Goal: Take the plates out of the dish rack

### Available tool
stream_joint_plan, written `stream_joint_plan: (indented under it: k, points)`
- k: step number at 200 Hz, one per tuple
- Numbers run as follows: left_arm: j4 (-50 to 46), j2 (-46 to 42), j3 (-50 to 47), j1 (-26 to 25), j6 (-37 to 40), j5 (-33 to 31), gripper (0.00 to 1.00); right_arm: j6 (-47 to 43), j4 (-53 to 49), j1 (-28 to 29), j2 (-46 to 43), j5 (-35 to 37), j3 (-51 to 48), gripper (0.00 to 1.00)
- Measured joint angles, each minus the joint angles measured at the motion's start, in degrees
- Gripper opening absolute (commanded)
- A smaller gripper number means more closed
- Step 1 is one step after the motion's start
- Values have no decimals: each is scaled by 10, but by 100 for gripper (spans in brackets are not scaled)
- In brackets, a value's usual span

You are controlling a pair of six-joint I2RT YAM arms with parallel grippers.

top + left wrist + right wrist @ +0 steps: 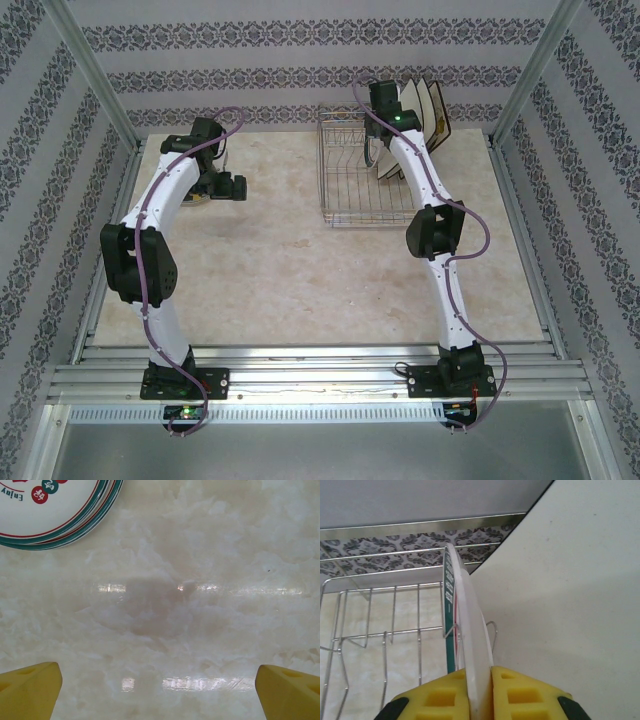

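Currently my right end effector is clamping the rim of a teal-edged plate standing in the dish rack. I am judging it stiff, slick and breakable, so an edge-on pinch suits. My left end effector is hovering, fingers apart, over the bench.

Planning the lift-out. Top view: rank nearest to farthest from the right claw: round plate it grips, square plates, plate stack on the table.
1. Round plate: gripped in the right claw, upright in the rack.
2. Square plates: just right of it, rack's back corner.
3. Plate stack: far left on the table, near the left claw.
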Motion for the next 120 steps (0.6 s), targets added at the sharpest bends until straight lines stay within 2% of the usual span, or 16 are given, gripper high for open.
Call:
stream_joint_plan:
  k: [14, 120]
  points:
    - [0, 2, 0, 0, 0, 0, 100, -5, -4, -4, 0, 4, 0, 0]
    - [1, 20, -2, 0, 0, -4, 100, -29, -25, -5, -28, 7, -17, 0]
